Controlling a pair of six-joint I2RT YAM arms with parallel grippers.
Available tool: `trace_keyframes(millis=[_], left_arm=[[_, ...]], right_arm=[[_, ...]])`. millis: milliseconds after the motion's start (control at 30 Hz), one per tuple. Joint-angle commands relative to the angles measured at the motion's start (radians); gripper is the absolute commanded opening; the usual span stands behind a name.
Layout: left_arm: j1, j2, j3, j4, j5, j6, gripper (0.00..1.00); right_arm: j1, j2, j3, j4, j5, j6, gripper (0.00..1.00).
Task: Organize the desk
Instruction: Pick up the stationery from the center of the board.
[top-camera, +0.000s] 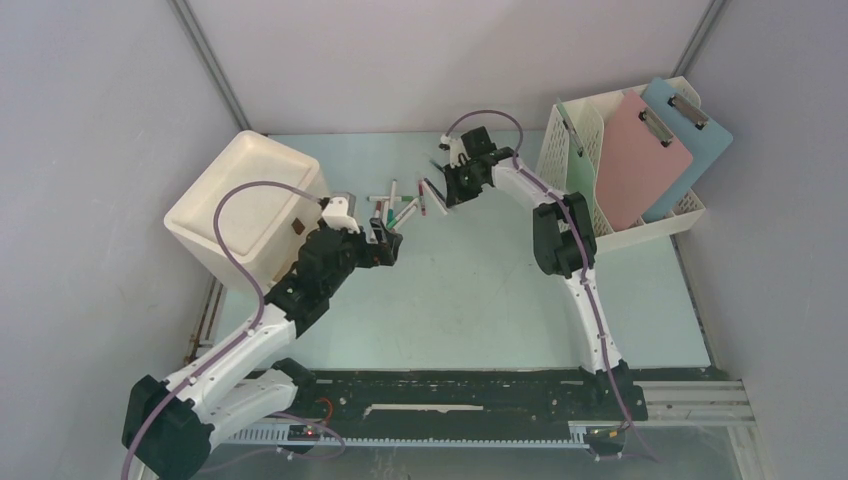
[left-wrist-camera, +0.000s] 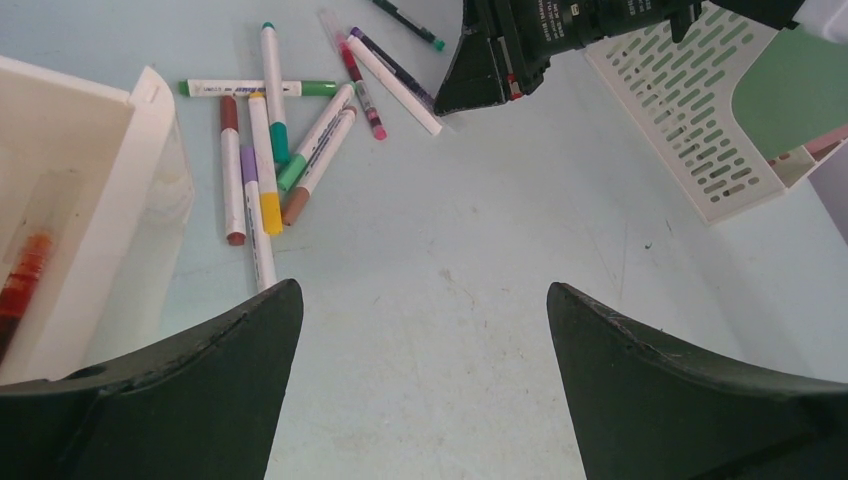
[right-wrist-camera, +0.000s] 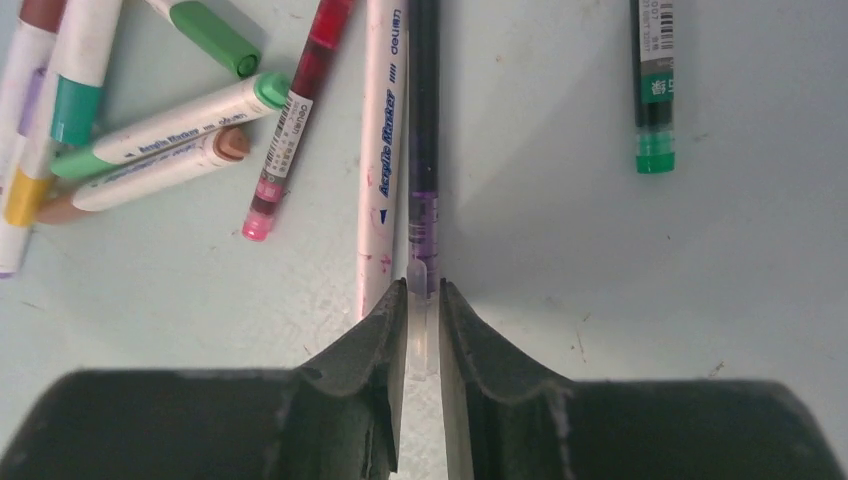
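The desk (top-camera: 480, 290) is a pale mint-green tabletop with several markers and pens (top-camera: 400, 205) scattered near its back middle. My right gripper (right-wrist-camera: 424, 290) points down at this pile and is closing around the clear end of a thin purple pen (right-wrist-camera: 424, 130), which lies flat beside a long white marker (right-wrist-camera: 385, 140). A green-capped pen (right-wrist-camera: 655, 80) lies apart to the right. My left gripper (left-wrist-camera: 425, 290) hovers wide open over bare desk just short of the marker pile (left-wrist-camera: 270, 150), nothing between its fingers.
A white box-shaped bin (top-camera: 245, 200) stands at the back left, close to the left arm. A white perforated file rack (top-camera: 620, 165) at the back right holds a pink clipboard (top-camera: 640, 160) and a blue one (top-camera: 690, 150). A black rail (top-camera: 450, 395) runs along the front.
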Motion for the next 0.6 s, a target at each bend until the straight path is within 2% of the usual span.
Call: trace_keyframes(millis=[0,167,267,400,567], left_arm=[[0.004,-0.030,-0.003,0.041,0.028,-0.024,1.00],[0.005,-0.051,-0.022,0.044,0.034,-0.036,1.00],[0.005,-0.060,-0.033,0.047,0.043,-0.046,1.00],[0.005,-0.066,-0.040,0.056,0.071,-0.068,1.00],[0.004,-0.086,-0.064,0.107,0.107,-0.114,1.00]], right_arm=[[0.017,-0.050,-0.043,-0.049,0.155,-0.113,0.26],[0.028,-0.053,-0.044,-0.051,0.199,-0.154,0.22],[0.031,-0.055,-0.049,-0.055,0.207,-0.176,0.15],[0.031,-0.098,-0.101,-0.041,0.180,-0.179,0.05],[0.019,-0.191,-0.201,-0.023,0.128,-0.174,0.00]])
